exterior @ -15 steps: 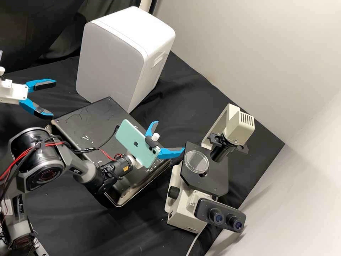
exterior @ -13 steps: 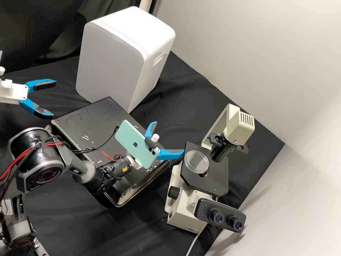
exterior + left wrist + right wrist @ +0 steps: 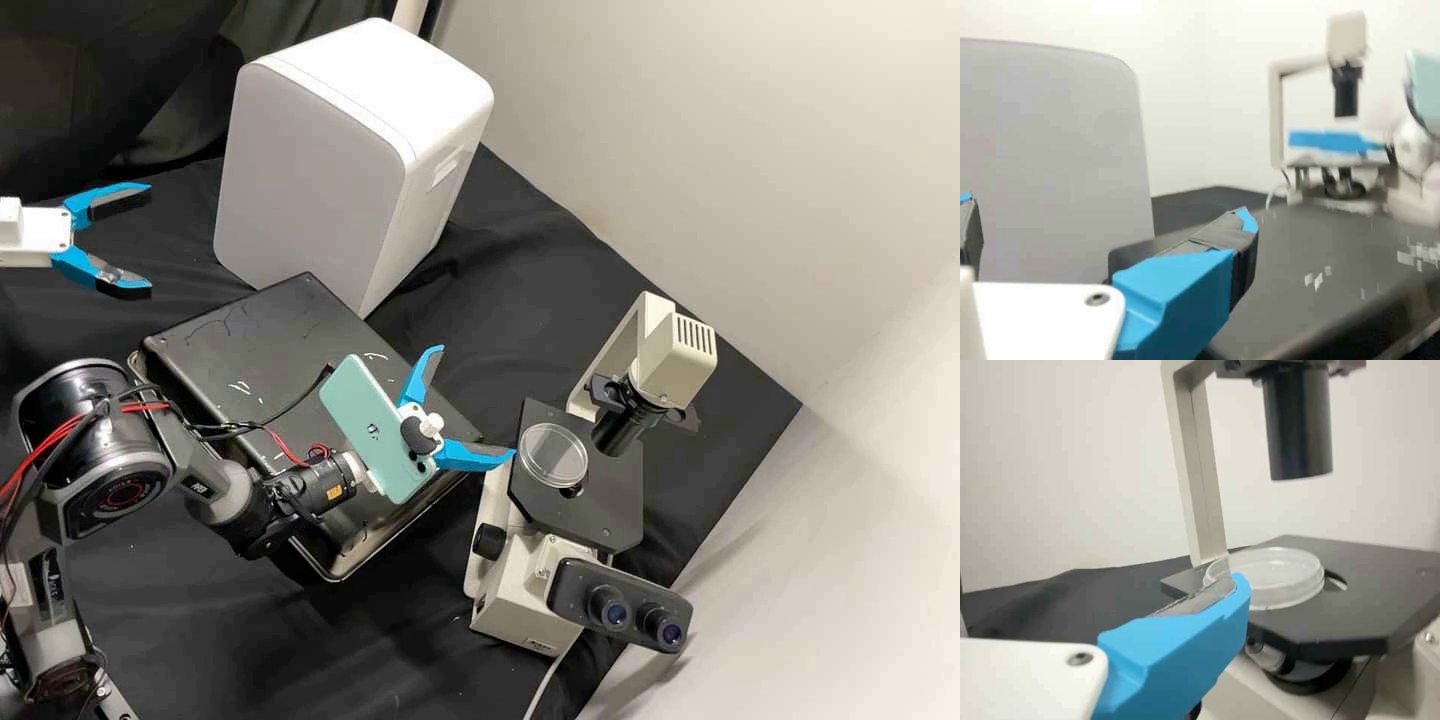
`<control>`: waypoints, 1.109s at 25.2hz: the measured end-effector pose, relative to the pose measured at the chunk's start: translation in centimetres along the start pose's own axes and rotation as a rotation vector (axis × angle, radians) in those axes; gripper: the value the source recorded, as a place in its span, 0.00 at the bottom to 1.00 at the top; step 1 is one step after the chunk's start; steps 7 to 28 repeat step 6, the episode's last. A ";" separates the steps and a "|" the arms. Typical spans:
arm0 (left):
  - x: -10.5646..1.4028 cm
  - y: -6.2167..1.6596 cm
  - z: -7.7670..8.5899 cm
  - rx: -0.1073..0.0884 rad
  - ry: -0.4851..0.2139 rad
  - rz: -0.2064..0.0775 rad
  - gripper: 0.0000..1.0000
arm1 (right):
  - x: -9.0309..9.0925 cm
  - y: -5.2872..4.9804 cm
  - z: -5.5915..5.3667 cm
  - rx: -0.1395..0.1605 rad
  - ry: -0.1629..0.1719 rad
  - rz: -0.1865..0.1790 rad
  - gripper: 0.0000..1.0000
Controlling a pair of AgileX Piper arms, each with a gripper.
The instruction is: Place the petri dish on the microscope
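The clear petri dish (image 3: 553, 454) lies flat on the black stage (image 3: 600, 500) of the white microscope (image 3: 520, 590), beside the objective. My right gripper (image 3: 475, 402) hangs open and empty just left of the stage, apart from the dish. In the right wrist view one blue finger (image 3: 1185, 637) points at the petri dish (image 3: 1275, 574), which rests on the stage (image 3: 1372, 615) under the dark lens tube. My left gripper (image 3: 146, 238) is open and empty at the bench's far left, its finger (image 3: 1185, 277) in front of the white box.
A tall white box (image 3: 350, 150) stands at the back. A dark metal tray (image 3: 260, 360) lies between box and microscope, under the right arm. The pale wall runs close behind the microscope on the right. Black cloth covers the bench.
My right gripper has drawn back a little from the microscope, to the left and lower, and has turned about its wrist. My left gripper has moved farther back. The dish has stayed on the stage.
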 end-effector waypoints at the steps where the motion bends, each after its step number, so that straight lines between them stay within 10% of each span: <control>1: -0.1 0.23 -0.1 -0.021 0.005 0.013 1.00 | 0.0 0.0 -0.1 0.002 0.002 0.001 1.00; 5: -0.2 0.69 -0.3 -0.059 0.017 0.047 1.00 | -0.1 0.2 -0.3 0.003 0.012 0.008 1.00; 28: -0.2 0.69 -0.3 -0.059 0.017 0.047 1.00 | -0.1 0.2 -0.3 0.002 0.013 0.008 1.00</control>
